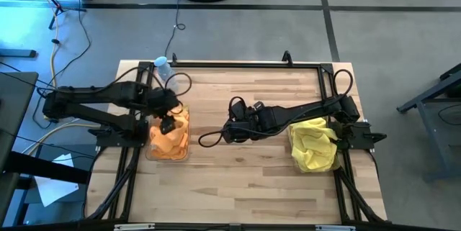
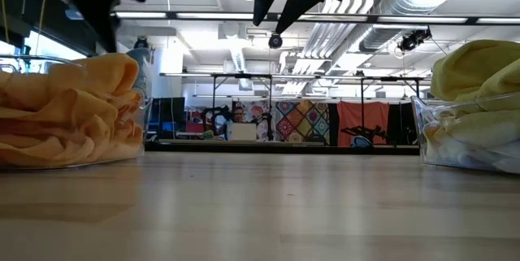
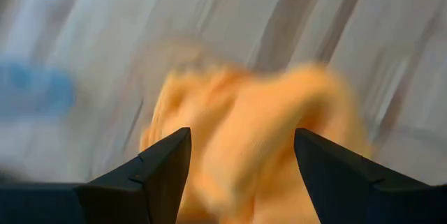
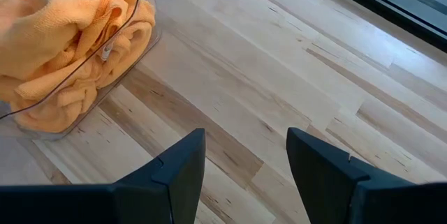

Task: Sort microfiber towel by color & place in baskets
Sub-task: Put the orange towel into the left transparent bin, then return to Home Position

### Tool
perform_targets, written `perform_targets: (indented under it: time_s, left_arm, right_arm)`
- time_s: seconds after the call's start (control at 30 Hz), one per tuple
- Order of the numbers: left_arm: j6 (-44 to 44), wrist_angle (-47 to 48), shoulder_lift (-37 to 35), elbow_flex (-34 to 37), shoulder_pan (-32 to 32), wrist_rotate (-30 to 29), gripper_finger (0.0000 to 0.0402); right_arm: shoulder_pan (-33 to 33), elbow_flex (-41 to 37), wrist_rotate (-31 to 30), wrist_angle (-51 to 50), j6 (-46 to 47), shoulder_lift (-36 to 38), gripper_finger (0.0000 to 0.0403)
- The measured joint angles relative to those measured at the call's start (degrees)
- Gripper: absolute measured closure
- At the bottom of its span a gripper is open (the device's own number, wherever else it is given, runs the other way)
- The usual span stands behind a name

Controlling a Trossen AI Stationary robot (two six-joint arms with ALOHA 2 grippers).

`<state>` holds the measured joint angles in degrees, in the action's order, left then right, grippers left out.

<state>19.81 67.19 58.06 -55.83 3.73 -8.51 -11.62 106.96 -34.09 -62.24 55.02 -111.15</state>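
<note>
Orange towels (image 1: 170,139) fill the clear basket (image 1: 167,156) at the table's left, also seen in the low view (image 2: 69,110) and the right wrist view (image 4: 66,39). Yellow towels (image 1: 314,145) are heaped in the second clear basket (image 2: 467,143) at the right. My left gripper (image 3: 241,158) is open and hovers above the orange heap (image 3: 251,133), apart from it. My right gripper (image 4: 246,155) is open over bare wood near the table's middle (image 1: 229,132), holding nothing.
A clear water bottle with a blue cap (image 1: 163,65) stands at the far left corner, behind the orange basket. Bare wooden tabletop (image 1: 238,180) lies between the two baskets and along the near edge. A black frame rail (image 1: 238,64) runs along the table's far edge.
</note>
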Motion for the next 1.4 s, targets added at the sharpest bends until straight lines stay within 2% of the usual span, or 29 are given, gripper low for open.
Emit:
perform_targets:
  time_s: [0.13, 0.23, 0.53, 0.77, 0.9, 1.03, 1.13, 1.3, 1.4]
  left_arm:
    - [-7.3, -7.6, 0.6, 0.5, -0.2, 1.2, 0.016]
    - [-9.6, -8.0, 2.5, 2.4, -0.6, 2.1, 0.016]
    - [-0.3, -7.5, 12.6, 10.1, 0.0, 3.1, 0.016]
    - [1.2, -7.4, 17.5, 11.0, 0.0, 3.5, 0.016]
    - [3.8, -4.1, 15.3, 10.4, 0.0, 4.2, 0.016]
    - [4.6, 1.9, 10.8, 8.1, 0.0, 4.4, 0.016]
    - [5.7, 2.5, 6.7, 5.8, 0.0, 4.4, 0.016]
    - [7.6, 1.9, 0.8, 3.9, 0.0, 5.0, 0.016]
    - [8.6, 2.1, -1.0, 3.9, 0.1, 4.5, 0.0162]
  right_arm:
    - [0.0, 0.0, 0.0, 0.0, -0.1, 0.0, 0.0206]
    - [0.0, 0.0, 0.0, 0.0, 0.0, 0.0, 0.0206]
    - [0.0, 0.0, 0.0, -0.1, 0.0, 0.0, 0.0206]
    - [0.0, 0.0, 0.0, -0.1, 0.0, 0.0, 0.0206]
    - [0.0, 0.0, 3.2, -0.7, -1.2, 0.0, 0.0206]
    - [0.0, 0.0, 7.3, -0.8, -7.1, 0.0, 0.0206]
    - [0.1, 0.0, 7.3, -0.9, -11.4, 0.0, 0.0206]
    - [0.1, 0.0, 6.5, -2.8, -9.1, 0.0, 0.0208]
    - [-0.1, 0.0, 7.9, -6.6, -10.4, -0.7, 0.0232]
